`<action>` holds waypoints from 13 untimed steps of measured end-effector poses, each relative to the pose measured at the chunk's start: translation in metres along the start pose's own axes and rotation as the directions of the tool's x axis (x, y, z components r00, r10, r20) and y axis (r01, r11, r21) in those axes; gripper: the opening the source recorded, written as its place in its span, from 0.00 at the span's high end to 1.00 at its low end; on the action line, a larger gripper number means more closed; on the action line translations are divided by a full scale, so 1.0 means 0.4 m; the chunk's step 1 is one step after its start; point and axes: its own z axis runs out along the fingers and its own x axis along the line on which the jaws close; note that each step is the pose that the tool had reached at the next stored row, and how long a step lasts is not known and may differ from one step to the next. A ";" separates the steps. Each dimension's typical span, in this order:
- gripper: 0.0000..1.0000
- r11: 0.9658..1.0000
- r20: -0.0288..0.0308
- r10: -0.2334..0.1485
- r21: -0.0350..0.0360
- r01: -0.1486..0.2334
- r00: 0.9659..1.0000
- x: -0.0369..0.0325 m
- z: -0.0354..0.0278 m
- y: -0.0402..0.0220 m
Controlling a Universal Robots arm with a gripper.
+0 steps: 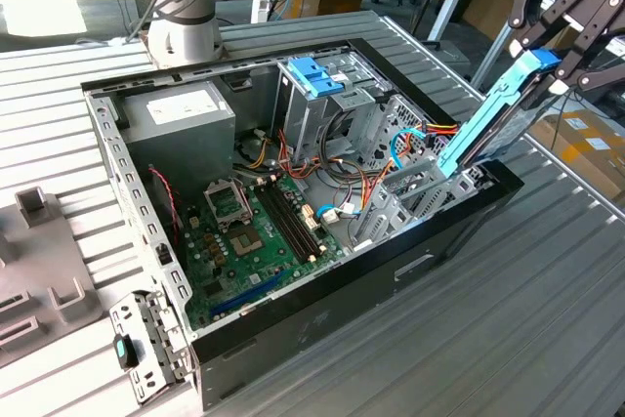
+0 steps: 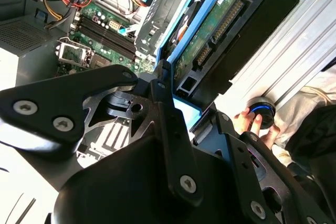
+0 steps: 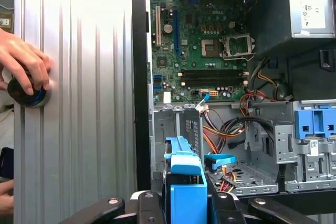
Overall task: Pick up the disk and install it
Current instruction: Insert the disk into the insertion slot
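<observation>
Over the case (image 1: 322, 324), the hand (image 1: 549, 65) pinches the disk (image 1: 486, 122); in both wrist views someone's fingers (image 3: 31, 65) touch a knob (image 3: 32, 98).

At two o'clock in the exterior view the gripper (image 1: 549, 58) runs off the picture's edge, and the lower end of the disk (image 1: 488, 119) it clamps is lost from sight behind the metal bay (image 1: 415, 192). In the first wrist view a person's hand (image 3: 23, 61) covers much of a round black knob (image 3: 29, 97).

Black bar-linkage claw (image 1: 555, 59) with silver screws, on a silver-grey arm (image 1: 186, 7).
</observation>
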 end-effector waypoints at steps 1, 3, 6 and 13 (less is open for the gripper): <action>0.63 1.000 0.000 0.000 0.000 0.000 1.000 0.000 0.001 0.001; 0.63 1.000 0.000 0.000 0.000 0.000 1.000 -0.001 0.001 0.003; 0.63 1.000 0.000 0.000 0.000 0.000 1.000 -0.001 0.002 0.005; 0.63 1.000 0.000 0.000 0.000 0.000 1.000 -0.002 0.004 0.008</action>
